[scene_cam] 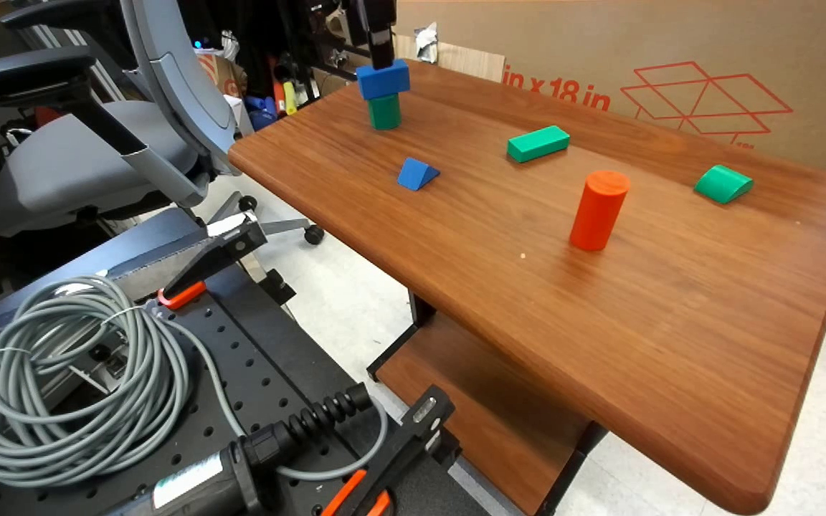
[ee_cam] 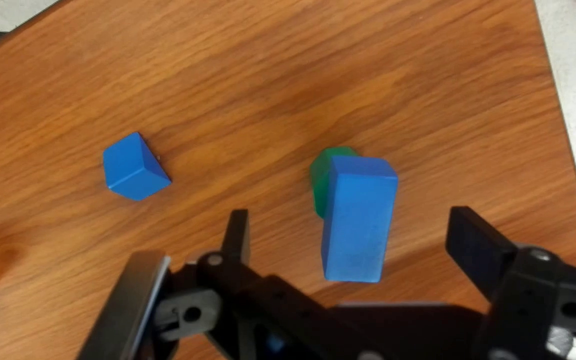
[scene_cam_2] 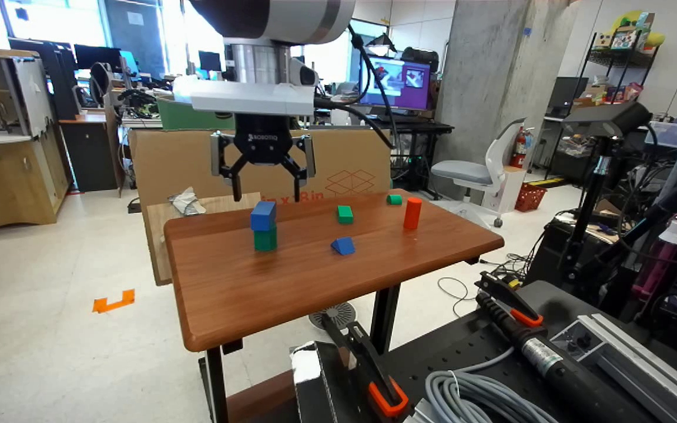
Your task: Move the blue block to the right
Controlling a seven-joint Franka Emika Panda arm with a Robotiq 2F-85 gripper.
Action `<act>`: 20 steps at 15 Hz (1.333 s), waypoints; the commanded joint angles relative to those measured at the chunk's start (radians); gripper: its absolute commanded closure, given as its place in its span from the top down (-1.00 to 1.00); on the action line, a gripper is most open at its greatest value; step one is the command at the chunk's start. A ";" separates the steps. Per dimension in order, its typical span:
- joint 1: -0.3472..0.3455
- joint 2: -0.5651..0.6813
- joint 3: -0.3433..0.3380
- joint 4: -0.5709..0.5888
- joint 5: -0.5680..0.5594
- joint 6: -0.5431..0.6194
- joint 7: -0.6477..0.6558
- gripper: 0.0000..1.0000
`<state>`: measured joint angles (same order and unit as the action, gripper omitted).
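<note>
The blue block [scene_cam: 384, 82] is a long bar lying flat on top of an upright green block [scene_cam: 384, 115] at one end of the table. It shows on the green block in both exterior views [scene_cam_2: 262, 217]. In the wrist view the blue block [ee_cam: 359, 227] lies between the fingers and hides most of the green block [ee_cam: 320, 182]. My gripper [scene_cam_2: 267, 197] is open and empty, pointing down above the blue block. In the wrist view the gripper [ee_cam: 349, 222] has a gap on both sides of the bar. Only part of the gripper shows in an exterior view [scene_cam: 382, 56].
On the wooden table [scene_cam: 671, 344] are a small blue wedge [scene_cam: 416, 174], a flat green block [scene_cam: 538, 144], an upright red cylinder [scene_cam: 600, 211] and a green half-round piece [scene_cam: 723, 184]. A large cardboard box [scene_cam: 563, 43] stands behind the table.
</note>
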<state>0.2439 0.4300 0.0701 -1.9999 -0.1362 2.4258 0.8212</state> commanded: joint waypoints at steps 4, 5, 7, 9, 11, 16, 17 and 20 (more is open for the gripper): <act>0.040 0.066 -0.031 0.080 -0.005 -0.033 0.006 0.47; 0.044 0.072 -0.033 0.087 -0.006 -0.034 0.006 0.35; 0.051 0.082 -0.036 0.099 -0.007 -0.036 0.005 0.02; 0.057 0.090 -0.040 0.110 -0.006 -0.041 0.005 -0.29; 0.058 0.091 -0.040 0.116 -0.001 -0.042 0.003 -0.59; 0.051 0.048 -0.030 0.095 0.015 -0.043 -0.008 -0.83; 0.050 0.023 -0.027 0.079 0.020 -0.049 -0.009 -0.83; 0.041 -0.057 -0.016 0.004 0.028 -0.041 -0.020 -0.83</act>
<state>0.2779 0.4738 0.0543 -1.9174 -0.1317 2.4122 0.8207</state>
